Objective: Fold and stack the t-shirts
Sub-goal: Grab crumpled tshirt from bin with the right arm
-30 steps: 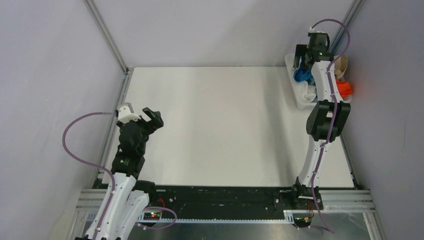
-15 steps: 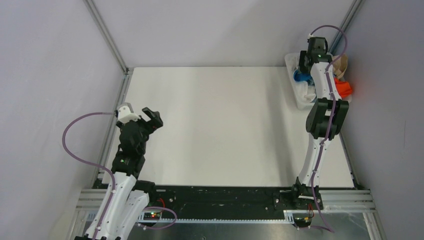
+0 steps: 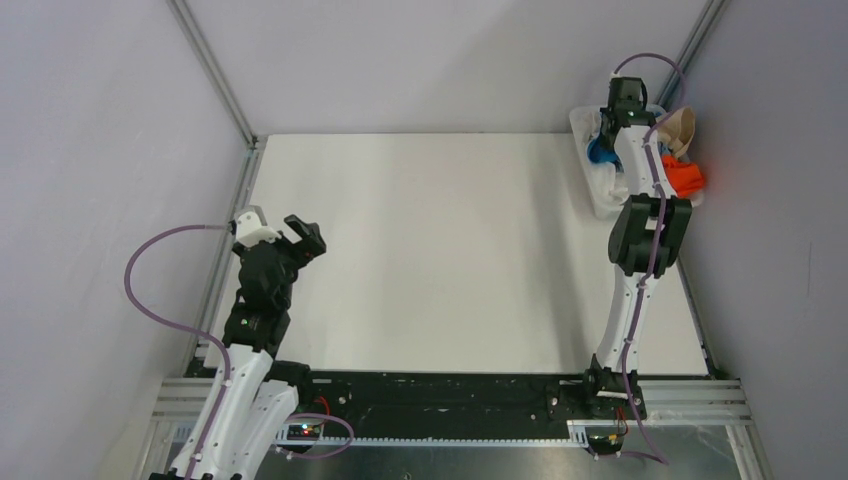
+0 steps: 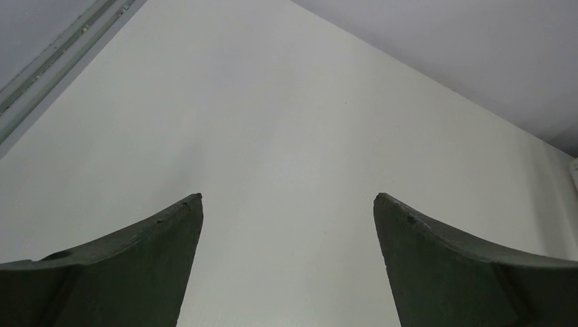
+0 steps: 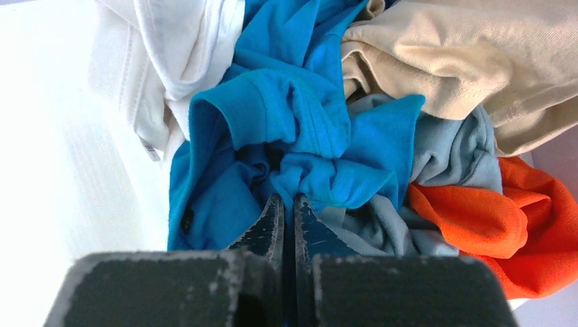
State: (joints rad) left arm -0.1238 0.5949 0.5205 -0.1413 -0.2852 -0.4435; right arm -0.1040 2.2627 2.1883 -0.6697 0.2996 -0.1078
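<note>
Right gripper [image 5: 285,201] just went from wide open to clamped on a fold of the blue t-shirt [image 5: 293,122], which is in the basket [image 3: 598,205] pile at the far right corner. So that's the first shirt grabbed, nothing folded yet. Left gripper [image 4: 287,221] hangs open over the table [image 3: 450,250].

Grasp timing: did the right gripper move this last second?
Yes: right gripper lowered toward the clothes in the white plastic lattice basket.

Hidden among blue t-shirt [image 5: 290,119] folds: any cloth inside the right claw [image 5: 286,199].
</note>
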